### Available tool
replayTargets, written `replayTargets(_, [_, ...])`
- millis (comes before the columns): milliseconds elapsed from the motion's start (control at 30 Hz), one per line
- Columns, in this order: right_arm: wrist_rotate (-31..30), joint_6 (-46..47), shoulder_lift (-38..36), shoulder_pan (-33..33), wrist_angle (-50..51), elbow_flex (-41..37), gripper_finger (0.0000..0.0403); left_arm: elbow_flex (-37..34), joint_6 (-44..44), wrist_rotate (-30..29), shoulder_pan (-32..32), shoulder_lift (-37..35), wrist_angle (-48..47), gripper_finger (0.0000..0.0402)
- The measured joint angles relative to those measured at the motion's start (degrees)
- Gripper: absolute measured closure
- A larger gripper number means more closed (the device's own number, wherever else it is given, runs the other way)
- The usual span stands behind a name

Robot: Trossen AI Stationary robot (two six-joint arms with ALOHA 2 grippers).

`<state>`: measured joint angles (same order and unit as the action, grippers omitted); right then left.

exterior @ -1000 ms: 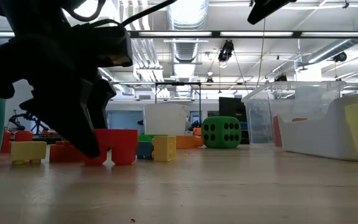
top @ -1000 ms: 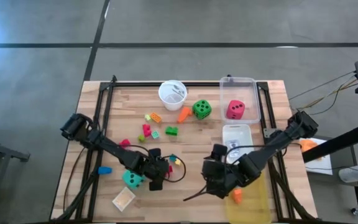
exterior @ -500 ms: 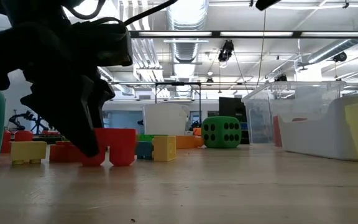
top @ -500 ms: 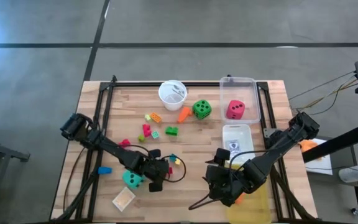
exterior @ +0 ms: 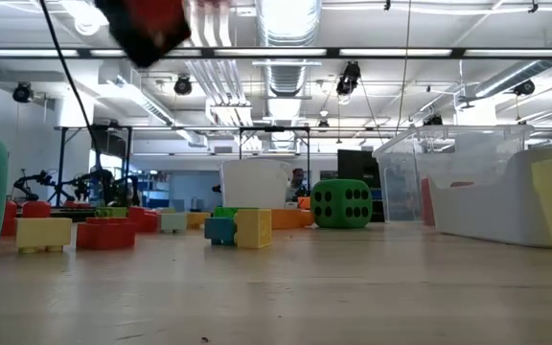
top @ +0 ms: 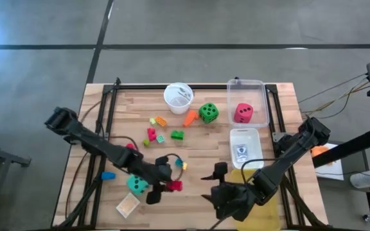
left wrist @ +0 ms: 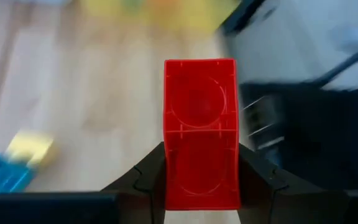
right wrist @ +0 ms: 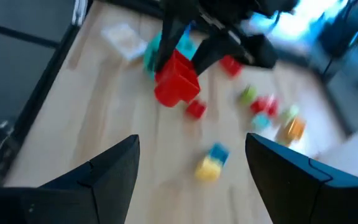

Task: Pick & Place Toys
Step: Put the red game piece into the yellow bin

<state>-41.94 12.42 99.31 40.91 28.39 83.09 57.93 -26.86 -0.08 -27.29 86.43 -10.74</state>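
Observation:
My left gripper (top: 167, 186) is shut on a red plastic block (left wrist: 201, 134) and holds it above the table's near middle; the low view shows the block (exterior: 151, 24) high up. A teal die (top: 137, 185) and a tan tile (top: 127, 205) lie just left of it. My right gripper (top: 212, 186) hangs open and empty to the block's right, over the yellow bin's (top: 265, 204) left edge. A green die (top: 208, 113) sits at the far middle. A red-pink die (top: 243, 113) lies in a clear bin (top: 262, 86). Small blocks (top: 153, 131) are scattered at left centre. My left gripper pinches the red block between its two fingers, on two opposite side faces (left wrist: 171, 177) at the end nearest the wrist. The fingers (right wrist: 166, 37) slant down from the table's left. The block (right wrist: 178, 84) is lifted clear and sticks out past the fingertips.
A white cup (top: 178, 96) stands at the far middle. A white bin (top: 244, 133) with a card pack (top: 241, 151) sits right of centre. A blue block (top: 108, 174) lies at the near left, and a yellow-and-blue block (top: 180, 165) just beyond the red one.
My left gripper has risen from the table with the red block, which now hangs clear, and has tipped toward level. My right gripper has shifted a little toward the near edge and rolled at the wrist, staying open.

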Motion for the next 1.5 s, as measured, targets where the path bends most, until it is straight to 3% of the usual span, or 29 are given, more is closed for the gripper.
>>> replayTargets(200, [-2.1,-21.4,3.2,0.0,-15.2,0.0,0.0117,0.0,0.0,5.1,0.1,-4.5,7.9,0.0268])
replayTargets(367, [-4.3,-32.1,4.6,-0.2,-24.4,0.0,0.0117,0.0,1.3,7.1,0.1,-5.0,9.8,0.0268])
replayTargets(1500, [3.4,-31.1,4.7,-5.9,-28.0,0.0,0.0117,-0.1,1.5,7.2,2.6,-4.4,14.4,0.0268])
